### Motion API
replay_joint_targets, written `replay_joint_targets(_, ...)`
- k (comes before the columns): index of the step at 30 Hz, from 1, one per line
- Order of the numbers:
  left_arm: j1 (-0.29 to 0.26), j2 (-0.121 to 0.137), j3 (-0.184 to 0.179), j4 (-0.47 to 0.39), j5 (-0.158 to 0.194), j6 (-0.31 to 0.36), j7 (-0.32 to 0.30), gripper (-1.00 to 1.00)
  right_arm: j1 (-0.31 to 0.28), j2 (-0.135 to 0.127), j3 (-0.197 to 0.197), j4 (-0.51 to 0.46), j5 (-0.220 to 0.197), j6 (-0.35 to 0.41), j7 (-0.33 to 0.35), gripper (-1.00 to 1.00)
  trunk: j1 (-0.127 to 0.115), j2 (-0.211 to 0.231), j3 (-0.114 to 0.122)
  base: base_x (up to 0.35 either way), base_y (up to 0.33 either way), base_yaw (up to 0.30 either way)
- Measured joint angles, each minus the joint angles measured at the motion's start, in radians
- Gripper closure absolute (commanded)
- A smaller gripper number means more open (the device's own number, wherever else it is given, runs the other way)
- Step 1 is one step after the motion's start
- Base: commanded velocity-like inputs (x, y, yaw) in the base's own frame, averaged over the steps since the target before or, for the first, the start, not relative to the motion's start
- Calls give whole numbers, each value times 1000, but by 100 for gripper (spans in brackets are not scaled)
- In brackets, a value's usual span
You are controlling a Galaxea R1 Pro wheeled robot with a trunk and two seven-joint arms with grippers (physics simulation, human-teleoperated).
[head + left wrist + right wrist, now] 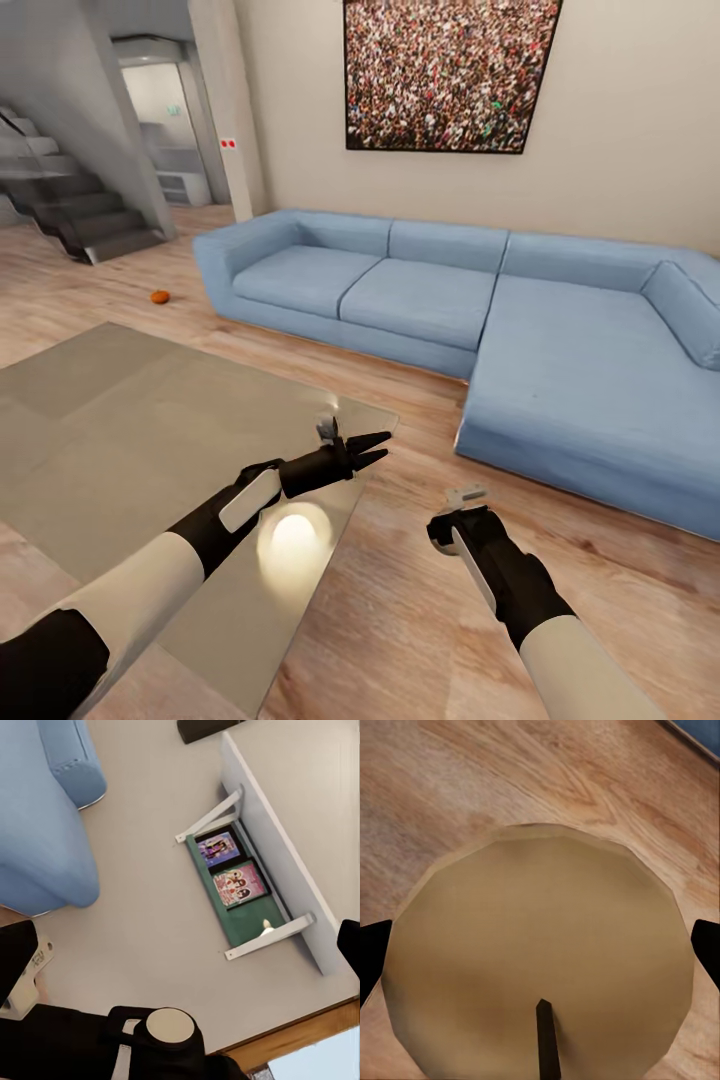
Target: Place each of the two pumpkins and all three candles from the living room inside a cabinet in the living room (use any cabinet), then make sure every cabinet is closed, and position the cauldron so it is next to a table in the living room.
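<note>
Orange pumpkin (160, 297), one, on wood floor (420, 610), one grey table (120, 440)

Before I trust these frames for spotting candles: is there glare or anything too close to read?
Head view: the glossy table shows a bright round glare spot near the left gripper; the pumpkin on the floor is small but legible. Right wrist view: a pale tan disc with a dark wick-like stub sits so close that I cannot identify it.
</note>
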Motion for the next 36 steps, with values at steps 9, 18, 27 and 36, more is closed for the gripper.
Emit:
replay_joint_targets(9, 0, 0, 0, 0, 0, 0, 0, -100, 0, 0, 0, 0, 0, -1, -1, 100, -34, 63, 28, 0, 0, 285)
replay_joint_targets(18, 0, 0, 0, 0, 1, 0, 0, -100, 0, 0, 0, 0, 0, -1, -1, 100, -69, 126, 56, 0, 0, 284)
replay_joint_targets(27, 0, 0, 0, 0, 1, 0, 0, -100, 4, 0, 0, 0, 0, -2, -1, 100, -103, 189, 85, 0, 0, 284)
replay_joint_targets(36, 0, 0, 0, 0, 2, 0, 0, -100, 5, 0, 0, 0, 1, -2, -1, 100, -138, 252, 113, 0, 0, 284)
